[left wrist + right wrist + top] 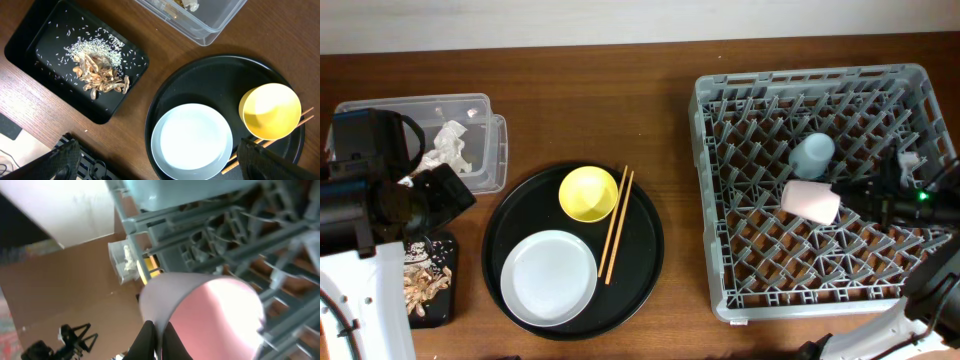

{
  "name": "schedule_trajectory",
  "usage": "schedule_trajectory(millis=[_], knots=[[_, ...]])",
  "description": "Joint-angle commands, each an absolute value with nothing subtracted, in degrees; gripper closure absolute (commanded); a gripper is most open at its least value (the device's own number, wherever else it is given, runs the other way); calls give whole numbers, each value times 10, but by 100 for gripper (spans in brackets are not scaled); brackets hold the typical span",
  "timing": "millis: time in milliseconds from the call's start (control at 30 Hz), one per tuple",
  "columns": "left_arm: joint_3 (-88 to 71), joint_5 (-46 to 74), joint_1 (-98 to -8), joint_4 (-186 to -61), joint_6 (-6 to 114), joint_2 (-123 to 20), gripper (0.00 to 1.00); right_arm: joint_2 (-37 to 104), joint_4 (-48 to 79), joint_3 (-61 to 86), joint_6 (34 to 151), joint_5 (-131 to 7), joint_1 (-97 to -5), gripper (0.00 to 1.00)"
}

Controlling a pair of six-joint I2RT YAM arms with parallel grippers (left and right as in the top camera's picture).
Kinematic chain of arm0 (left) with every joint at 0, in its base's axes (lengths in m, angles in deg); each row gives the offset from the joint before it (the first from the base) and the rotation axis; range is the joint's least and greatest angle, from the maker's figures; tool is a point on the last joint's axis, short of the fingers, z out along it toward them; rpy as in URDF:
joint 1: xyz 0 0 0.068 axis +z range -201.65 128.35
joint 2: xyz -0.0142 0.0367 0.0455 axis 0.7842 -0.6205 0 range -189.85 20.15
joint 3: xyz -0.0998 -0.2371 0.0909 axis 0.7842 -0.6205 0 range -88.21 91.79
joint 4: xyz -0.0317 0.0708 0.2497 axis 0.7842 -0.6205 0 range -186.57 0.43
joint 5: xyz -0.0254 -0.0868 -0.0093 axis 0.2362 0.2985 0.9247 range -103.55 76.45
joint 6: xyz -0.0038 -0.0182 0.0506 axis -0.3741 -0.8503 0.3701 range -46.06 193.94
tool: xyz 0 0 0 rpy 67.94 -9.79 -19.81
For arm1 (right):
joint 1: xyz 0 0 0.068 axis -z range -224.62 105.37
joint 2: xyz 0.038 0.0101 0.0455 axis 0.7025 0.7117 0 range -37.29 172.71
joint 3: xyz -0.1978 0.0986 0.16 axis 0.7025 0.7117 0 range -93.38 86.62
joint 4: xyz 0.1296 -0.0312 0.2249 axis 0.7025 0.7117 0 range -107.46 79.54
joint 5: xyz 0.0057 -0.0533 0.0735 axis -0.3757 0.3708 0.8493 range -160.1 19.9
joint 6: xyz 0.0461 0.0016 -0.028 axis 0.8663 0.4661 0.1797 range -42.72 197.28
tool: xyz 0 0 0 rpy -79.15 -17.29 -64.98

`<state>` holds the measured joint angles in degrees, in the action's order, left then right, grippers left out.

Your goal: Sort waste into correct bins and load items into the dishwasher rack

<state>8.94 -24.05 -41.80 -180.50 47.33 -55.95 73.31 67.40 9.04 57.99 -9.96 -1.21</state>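
Since the right gripper (159, 337) clamps the pink cup (811, 201) by its rim, it hangs sideways over the rack (708, 180), beside the blue cup (813, 153). The left gripper (157, 150) hovers spread apart near the plate (192, 140), probably its next pick.

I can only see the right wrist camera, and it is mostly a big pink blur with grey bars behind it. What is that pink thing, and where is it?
Observer: It is a pink cup, on its side over the grey dish rack. The right gripper is pinching its rim.
Visitor: What is not in the rack yet?
Observer: A yellow bowl, a white plate and chopsticks are on a round black tray, left of the rack.
Visitor: And the other arm?
Observer: The left gripper is wide open and holds nothing.
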Motion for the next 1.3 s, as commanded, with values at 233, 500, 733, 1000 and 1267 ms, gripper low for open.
schedule_trajectory(millis=[233,500,733,1000,1267], knots=[[95,-239,-415,-1805,468,-552,1,708,681,80,612,-227,34,96],[95,-239,-415,-1805,468,-552,1,594,683,46,701,-306,79,90],[95,-239,-415,-1805,468,-552,1,484,684,36,718,-307,72,74],[95,-239,-415,-1805,468,-552,1,436,591,36,718,-297,-103,76],[95,-239,-415,-1805,468,-552,1,509,470,36,871,-491,-293,96]])
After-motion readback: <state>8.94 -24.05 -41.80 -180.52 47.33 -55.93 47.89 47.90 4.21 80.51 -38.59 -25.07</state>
